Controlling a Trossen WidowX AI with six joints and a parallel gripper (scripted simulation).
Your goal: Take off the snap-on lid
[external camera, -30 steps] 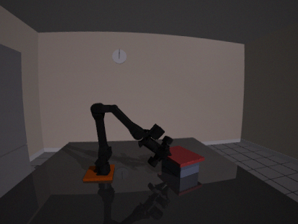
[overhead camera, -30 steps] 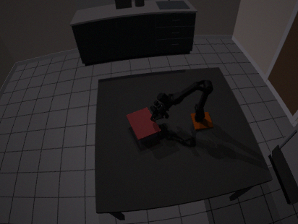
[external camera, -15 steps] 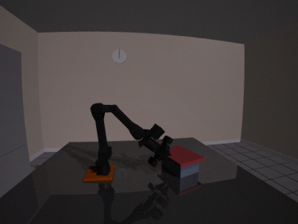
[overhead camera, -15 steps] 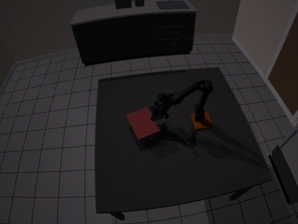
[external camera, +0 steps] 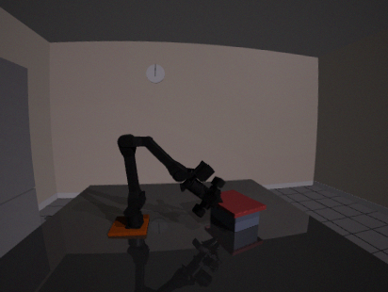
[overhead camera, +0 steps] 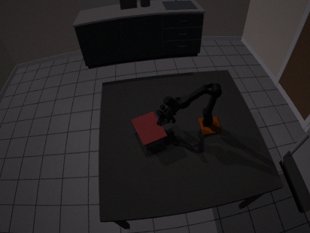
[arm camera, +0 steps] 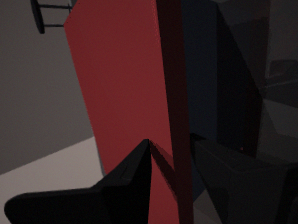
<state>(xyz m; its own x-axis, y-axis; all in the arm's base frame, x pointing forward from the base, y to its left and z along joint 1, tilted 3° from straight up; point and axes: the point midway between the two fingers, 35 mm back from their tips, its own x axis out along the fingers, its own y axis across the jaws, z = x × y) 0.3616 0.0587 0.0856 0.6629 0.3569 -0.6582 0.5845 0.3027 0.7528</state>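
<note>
The red lid lies flat on top of the storage box, right side up. The blue-grey storage box stands on the dark table, mostly hidden under the lid in the top view. My gripper is shut on the lid's edge on the arm's side, tilted downward. In the wrist view one finger lies against the lid's top face and the other is on the underside, beside the box wall. The exact contact of the lower finger is dark.
The arm's orange base plate is on the table, to the right of the box in the top view and to its left in the exterior view. A dark cabinet stands on the floor beyond the table's far edge.
</note>
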